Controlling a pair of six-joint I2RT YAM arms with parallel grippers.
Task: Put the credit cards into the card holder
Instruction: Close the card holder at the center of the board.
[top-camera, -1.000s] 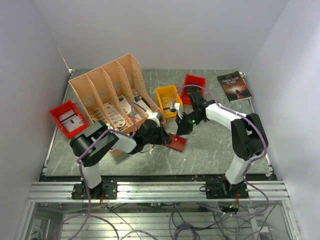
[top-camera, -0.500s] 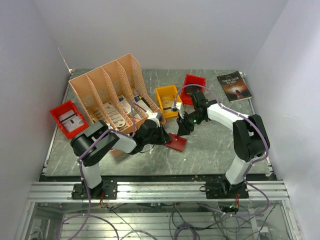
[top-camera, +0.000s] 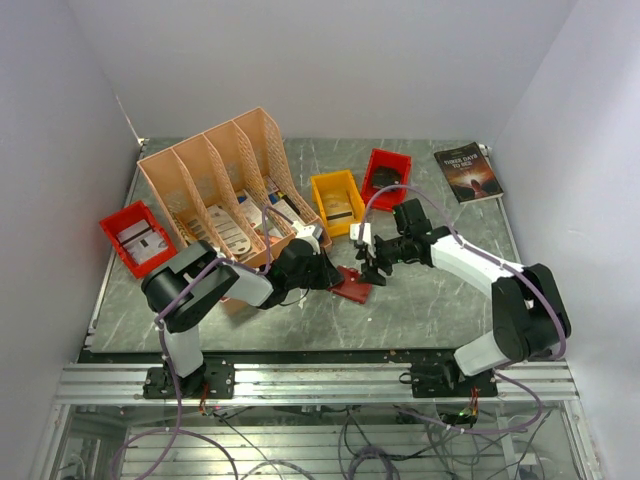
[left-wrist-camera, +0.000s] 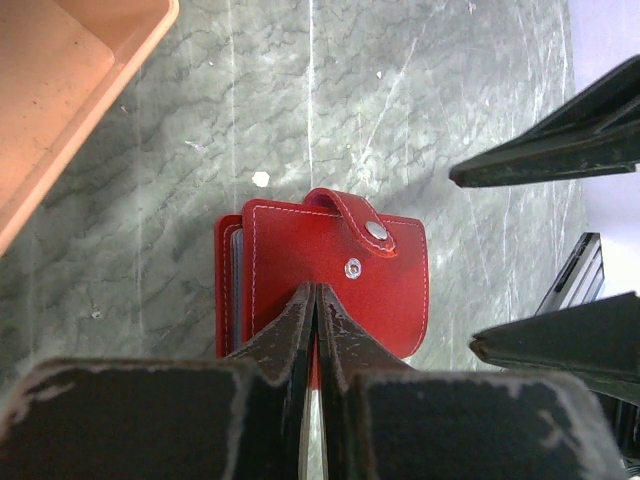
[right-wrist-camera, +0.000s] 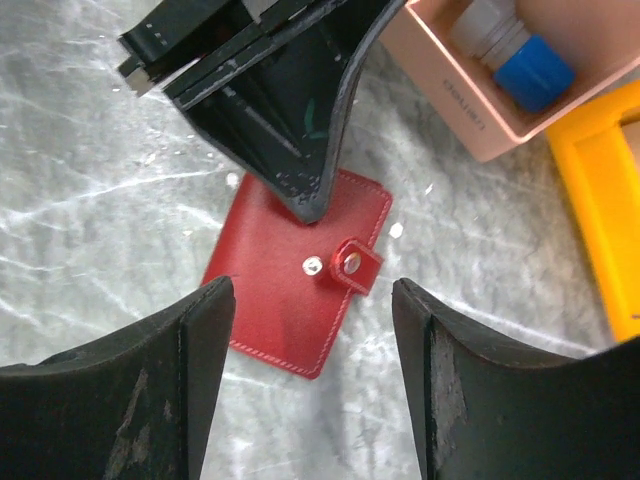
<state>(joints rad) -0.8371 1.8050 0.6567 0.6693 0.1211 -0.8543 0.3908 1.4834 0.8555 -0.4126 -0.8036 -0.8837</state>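
Observation:
The red card holder (top-camera: 354, 286) lies closed on the marble table, its snap strap (left-wrist-camera: 362, 222) not fastened to the stud (left-wrist-camera: 353, 267). A blue-grey card edge (left-wrist-camera: 235, 290) shows inside it. My left gripper (top-camera: 335, 272) is shut, its tips (left-wrist-camera: 316, 292) resting on the holder's cover. My right gripper (top-camera: 372, 266) is open and empty, hovering just above the holder (right-wrist-camera: 290, 300) with the snap between its fingers (right-wrist-camera: 205, 330). I cannot make out any loose credit cards.
A peach file organiser (top-camera: 215, 170) with leaflets stands at the back left. A yellow bin (top-camera: 337, 200) and a red bin (top-camera: 386, 172) sit behind the holder, another red bin (top-camera: 135, 238) at far left, and a dark book (top-camera: 468, 171) at the back right.
My right gripper has turned and risen a little near the card holder. The left gripper and the holder have stayed put.

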